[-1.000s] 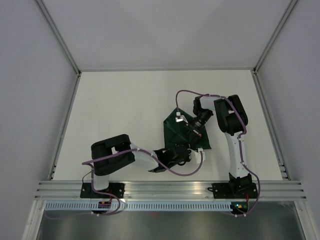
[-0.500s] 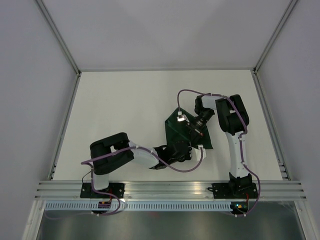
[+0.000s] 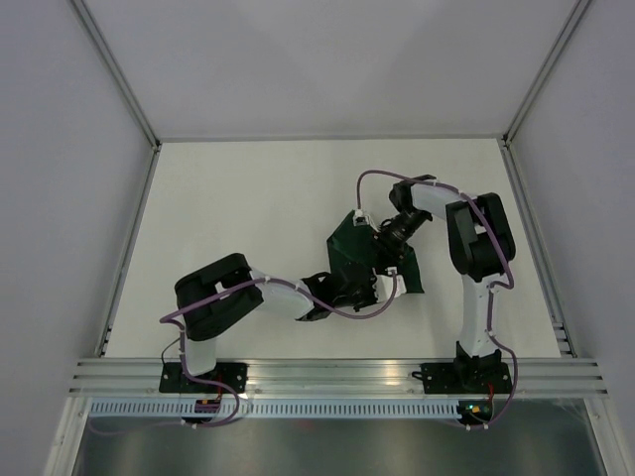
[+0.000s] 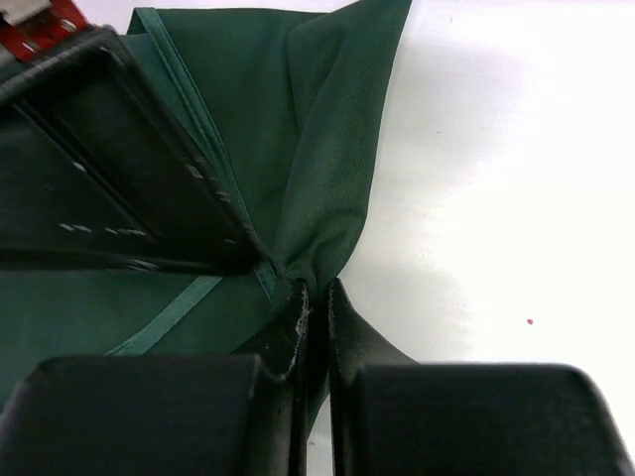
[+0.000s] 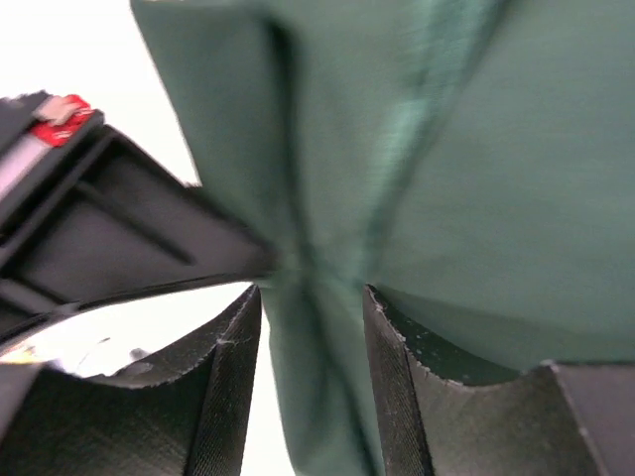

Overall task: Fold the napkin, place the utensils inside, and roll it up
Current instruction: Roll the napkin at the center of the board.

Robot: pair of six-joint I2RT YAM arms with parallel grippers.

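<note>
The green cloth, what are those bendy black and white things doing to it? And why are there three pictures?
Those are two robot arms, the left arm and the right arm, bolted at the near edge of a white table. The wide picture comes from a camera high above. The other two come from a small camera on each wrist, so everything looks very close. The pinching part at the tip is called the end effector. The left end effector is pinched shut on a bunched bit of the green cloth, a napkin. The right end effector is letting go of another fold of the same napkin. The rest lies on the table.
</note>
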